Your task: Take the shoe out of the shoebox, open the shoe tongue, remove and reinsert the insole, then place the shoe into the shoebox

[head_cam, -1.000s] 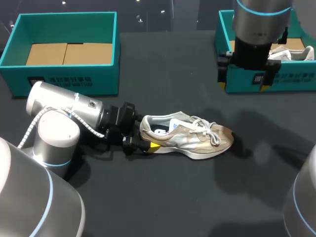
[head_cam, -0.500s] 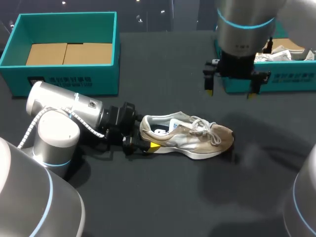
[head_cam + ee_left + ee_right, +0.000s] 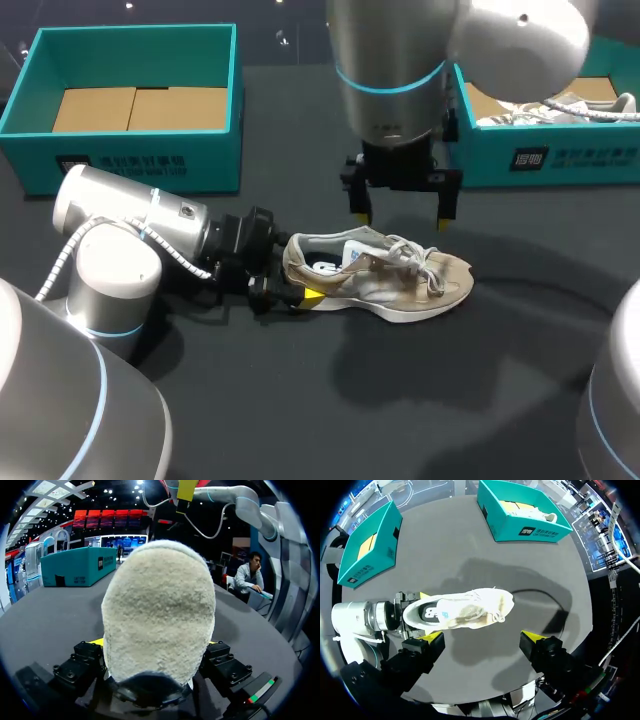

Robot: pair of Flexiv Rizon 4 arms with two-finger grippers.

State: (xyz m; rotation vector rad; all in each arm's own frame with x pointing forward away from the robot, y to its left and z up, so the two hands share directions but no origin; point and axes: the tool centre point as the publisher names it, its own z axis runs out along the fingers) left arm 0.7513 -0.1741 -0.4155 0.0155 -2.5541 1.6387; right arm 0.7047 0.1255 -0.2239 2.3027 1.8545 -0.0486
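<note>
Pinning the shoe [image 3: 385,278] by its heel, the left gripper [image 3: 156,644] has a finger pressed against each side of the heel, so its jaws are closed on the shoe and on nothing else. The shoe lies on its sole on the table [image 3: 300,400], outside any box, with its toe pointing away from the left gripper. Above the shoe's middle hangs the right gripper [image 3: 400,215], jaws spread wide and empty. Its yellow tips are set along the shoe's length rather than across it, clear of the laces [image 3: 425,268].

The step in hand looks to be opening the tongue [image 3: 375,260]. To do it well, I judge the right gripper should first narrow its jaws so the tips do not catch the collar. It should then come down on the heel side of the laces and pinch only the tongue's free edge. Drawing that edge up and toward the toe, with the left gripper anchoring the heel, should stop the shoe lifting or swivelling. The laces lie loosely over the tongue, so snagging a loop seems the main risk. The insole [image 3: 328,265] shows through the collar at the shoe's heel end.

Past the shoe's toe end stands an open shoebox [image 3: 560,158] holding a second shoe [image 3: 590,108]. The other shoebox [image 3: 130,165] stands well beyond the shoe's heel end.
</note>
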